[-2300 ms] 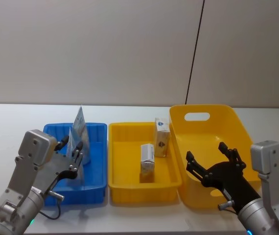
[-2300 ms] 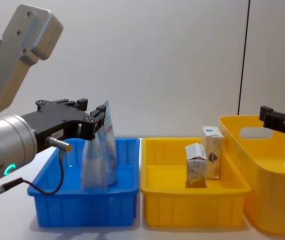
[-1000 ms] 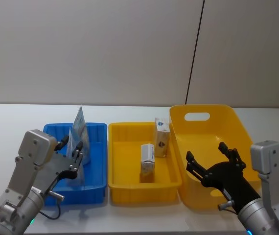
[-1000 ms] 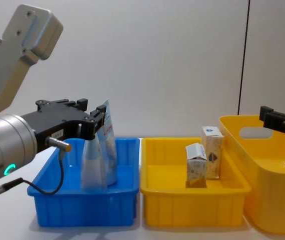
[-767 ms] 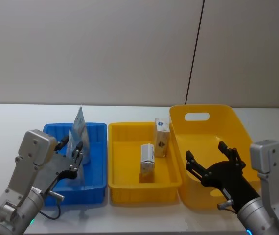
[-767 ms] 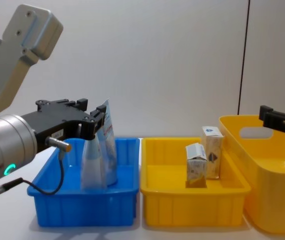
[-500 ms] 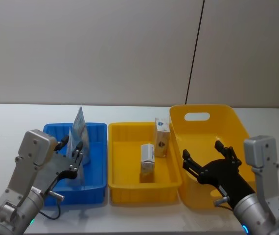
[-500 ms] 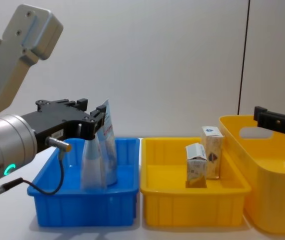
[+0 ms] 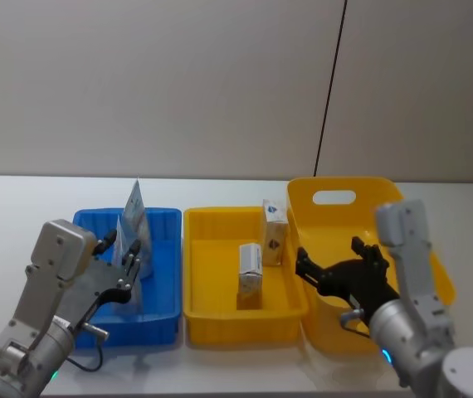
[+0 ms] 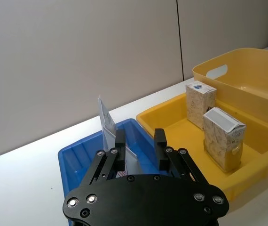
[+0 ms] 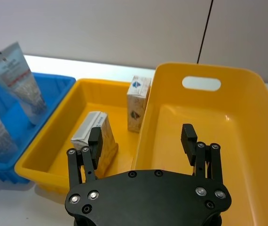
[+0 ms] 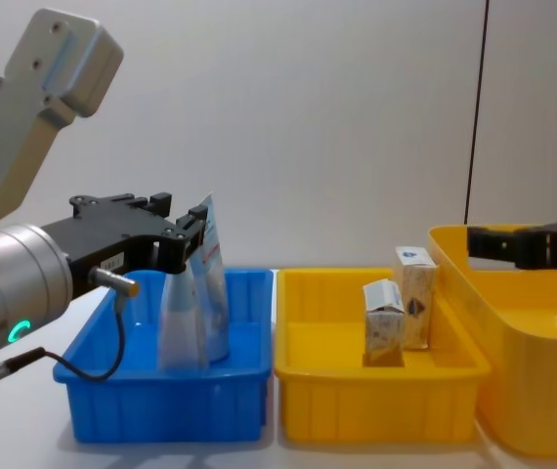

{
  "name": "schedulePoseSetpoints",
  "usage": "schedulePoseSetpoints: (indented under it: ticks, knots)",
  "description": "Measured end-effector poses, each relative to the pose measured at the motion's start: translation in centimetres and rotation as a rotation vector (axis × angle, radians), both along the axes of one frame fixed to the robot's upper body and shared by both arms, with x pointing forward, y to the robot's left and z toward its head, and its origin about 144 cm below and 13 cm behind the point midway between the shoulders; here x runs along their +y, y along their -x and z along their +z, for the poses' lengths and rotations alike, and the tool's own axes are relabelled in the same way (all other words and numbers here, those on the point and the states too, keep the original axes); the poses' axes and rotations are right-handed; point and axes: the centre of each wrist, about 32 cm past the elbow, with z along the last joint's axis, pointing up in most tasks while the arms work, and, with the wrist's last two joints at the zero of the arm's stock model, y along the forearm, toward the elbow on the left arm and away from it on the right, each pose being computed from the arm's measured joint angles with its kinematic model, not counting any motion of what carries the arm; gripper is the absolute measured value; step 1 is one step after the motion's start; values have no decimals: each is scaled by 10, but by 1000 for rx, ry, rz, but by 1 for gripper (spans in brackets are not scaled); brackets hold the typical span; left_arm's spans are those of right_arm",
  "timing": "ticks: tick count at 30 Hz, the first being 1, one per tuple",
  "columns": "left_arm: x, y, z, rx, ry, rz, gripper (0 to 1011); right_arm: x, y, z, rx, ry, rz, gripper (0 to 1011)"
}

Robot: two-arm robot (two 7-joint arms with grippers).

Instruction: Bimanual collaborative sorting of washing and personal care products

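Head view: two tubes (image 9: 131, 217) in blue bin (image 9: 163, 274); two cartons (image 9: 251, 269).

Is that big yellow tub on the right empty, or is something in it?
Empty as far as shown: the big yellow tub shows only bare floor in the right wrist view, with the right gripper open over its rim.

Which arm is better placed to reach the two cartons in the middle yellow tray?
Right, probably. The right gripper hangs open above the big yellow bin's near-left corner, right beside the yellow tray holding the cartons. The left gripper sits partly closed at the tubes in the blue bin, farther off.
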Motion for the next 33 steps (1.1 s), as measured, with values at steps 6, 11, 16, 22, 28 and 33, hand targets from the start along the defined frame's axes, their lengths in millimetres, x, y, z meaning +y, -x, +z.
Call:
schedulePoseSetpoints:
  ticks: [6,11,16,22,28,33]
  knots:
    - [0,0,0,0,0,0,351,17,-13,12,78,34,-32,1003]
    - [0,0,0,0,0,0,351,31,-23,23,122,65,-37,1003]
    - [0,0,0,0,0,0,351,43,-32,34,146,93,-26,1003]
    - [0,0,0,0,0,0,351,59,-42,44,173,124,-5,1003]
    - [0,0,0,0,0,0,351,71,-51,51,196,159,7,1003]
    - [0,0,0,0,0,0,351,80,-57,54,218,185,10,1003]
